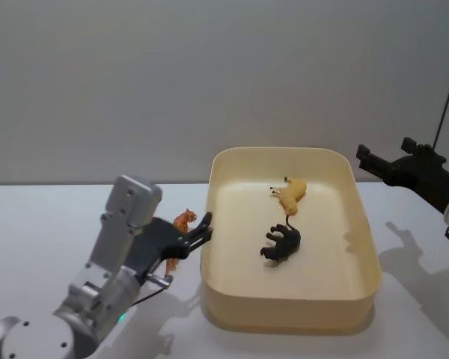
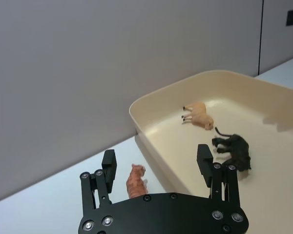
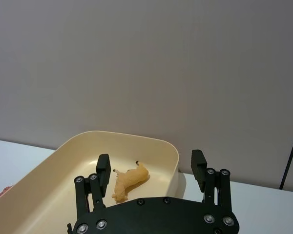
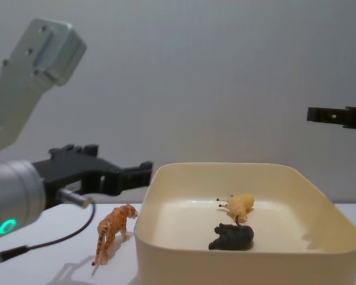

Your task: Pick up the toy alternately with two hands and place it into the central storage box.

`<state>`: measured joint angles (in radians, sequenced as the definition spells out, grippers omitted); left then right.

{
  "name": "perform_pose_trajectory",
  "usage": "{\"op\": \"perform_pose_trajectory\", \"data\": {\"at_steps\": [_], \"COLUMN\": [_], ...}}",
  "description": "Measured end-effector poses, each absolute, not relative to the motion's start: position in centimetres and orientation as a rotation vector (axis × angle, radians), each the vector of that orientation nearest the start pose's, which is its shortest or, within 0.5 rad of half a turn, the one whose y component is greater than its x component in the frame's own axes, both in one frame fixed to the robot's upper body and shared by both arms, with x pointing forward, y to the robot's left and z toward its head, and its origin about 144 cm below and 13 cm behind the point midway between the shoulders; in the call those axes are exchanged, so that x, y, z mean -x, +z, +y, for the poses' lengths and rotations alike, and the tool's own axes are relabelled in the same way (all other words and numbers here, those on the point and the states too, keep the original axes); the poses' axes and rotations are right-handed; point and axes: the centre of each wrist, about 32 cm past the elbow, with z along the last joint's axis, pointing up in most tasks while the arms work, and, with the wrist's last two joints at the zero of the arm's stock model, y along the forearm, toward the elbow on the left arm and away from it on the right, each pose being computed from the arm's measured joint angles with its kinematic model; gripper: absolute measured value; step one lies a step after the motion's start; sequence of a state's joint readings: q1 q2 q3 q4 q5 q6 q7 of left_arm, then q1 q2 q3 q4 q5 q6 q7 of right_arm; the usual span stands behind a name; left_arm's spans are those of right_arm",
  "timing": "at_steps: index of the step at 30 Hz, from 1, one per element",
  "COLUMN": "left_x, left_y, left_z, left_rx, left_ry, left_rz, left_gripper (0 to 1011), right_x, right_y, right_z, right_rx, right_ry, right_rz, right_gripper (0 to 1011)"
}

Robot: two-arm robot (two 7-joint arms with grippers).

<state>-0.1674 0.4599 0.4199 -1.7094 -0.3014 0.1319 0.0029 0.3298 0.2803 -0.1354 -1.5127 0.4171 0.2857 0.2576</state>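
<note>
1. Left gripper (image 1: 203, 227): you find it nearest you, low over the white table (image 1: 45, 224), on the left side of the storage box (image 1: 288, 303). Its two black fingers stand apart and clamp nothing. The tips point toward the box's left wall.

2. Orange tiger toy (image 4: 114, 227): it stands upright on the table, just beside the box's left wall and outside the box. In the left wrist view it sits between the open fingers, close to the palm. No contact between finger and toy is visible.

3. Storage box: the cream-yellow tub rests at the centre of the table. Two toys lie on its floor.
   - Black animal (image 1: 283, 245): on its side, near the middle of the floor.
   - Tan animal (image 1: 292, 196): on its side, just behind the black one, toward the far wall.

4. Right gripper (image 1: 361, 161): it hangs raised above the table, beside the box's far right corner. Its fingers are spread and hold nothing.

5. A plain grey wall (image 1: 135, 75) stands behind the table.
</note>
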Motion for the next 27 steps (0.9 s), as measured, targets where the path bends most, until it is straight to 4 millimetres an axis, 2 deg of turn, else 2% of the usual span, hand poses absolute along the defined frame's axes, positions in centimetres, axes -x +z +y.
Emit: {"op": "perform_pose_trajectory", "data": {"at_steps": [10, 20, 27], "left_x": [-47.6, -49.9, -51.4], "left_y": [120.5, 119.9, 119.4], "left_z": [24.9, 27.4, 28.5], "left_rx": [-0.209, -0.253, -0.267], "left_ry": [1.138, 1.091, 1.053], "left_rz": [-0.038, 0.024, 0.045], "left_gripper": [1002, 1002, 1002], "right_x": [-53.9, -53.8, -53.7], "right_y": [124.4, 124.4, 124.4], "right_z": [-27.4, -27.5, -27.5], "right_rx": [-0.047, -0.05, -0.051], "right_ry": [-1.176, -1.179, -1.18], "right_rz": [0.106, 0.104, 0.103], "right_gripper": [1001, 1001, 1001]}}
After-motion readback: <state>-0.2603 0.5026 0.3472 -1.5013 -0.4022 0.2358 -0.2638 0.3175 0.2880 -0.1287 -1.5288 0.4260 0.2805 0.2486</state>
